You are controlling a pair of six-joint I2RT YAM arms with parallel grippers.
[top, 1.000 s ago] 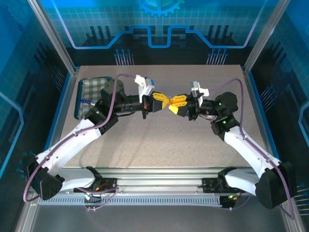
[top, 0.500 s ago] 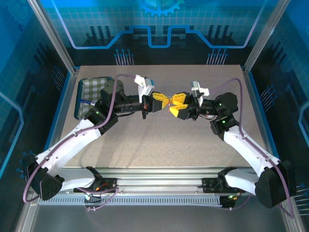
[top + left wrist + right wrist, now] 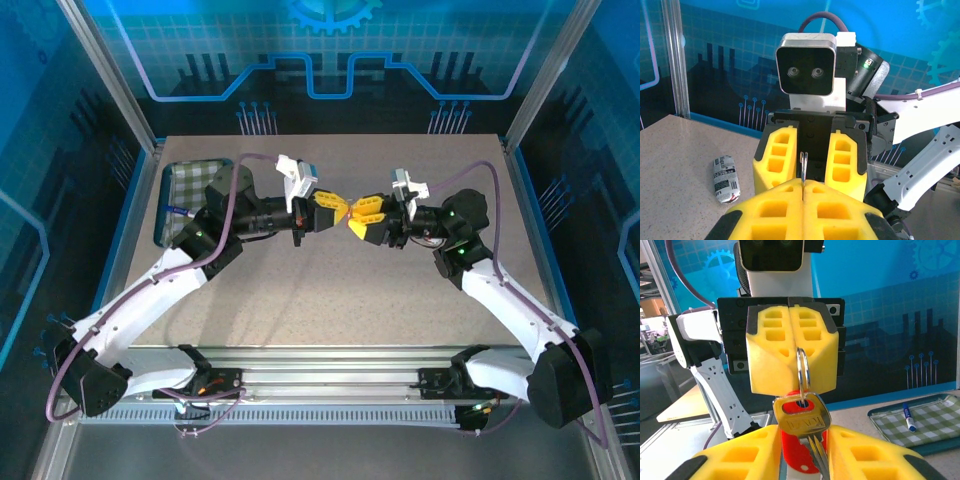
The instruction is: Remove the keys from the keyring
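Both grippers meet in mid-air above the table's middle. My left gripper (image 3: 343,209) (image 3: 802,189) is shut on the keyring, a thin silver split ring (image 3: 802,165) (image 3: 802,367) seen edge-on between its yellow fingers (image 3: 771,352). From the ring hang a brass-coloured key (image 3: 801,415) and a red tag (image 3: 799,452). My right gripper (image 3: 360,217) (image 3: 804,440) faces the left one from just below. Its fingers (image 3: 740,452) stand part open on either side of the red tag, and the key's blade points down between them. The tag's lower end is out of frame.
A green checked tray (image 3: 185,190) (image 3: 940,412) with a blue-capped pen (image 3: 908,417) lies at the table's far left. A small printed roll (image 3: 726,179) rests on the tabletop (image 3: 330,300) near the right arm.
My right gripper has opened a little wider. The left gripper has kept its hold on the ring.
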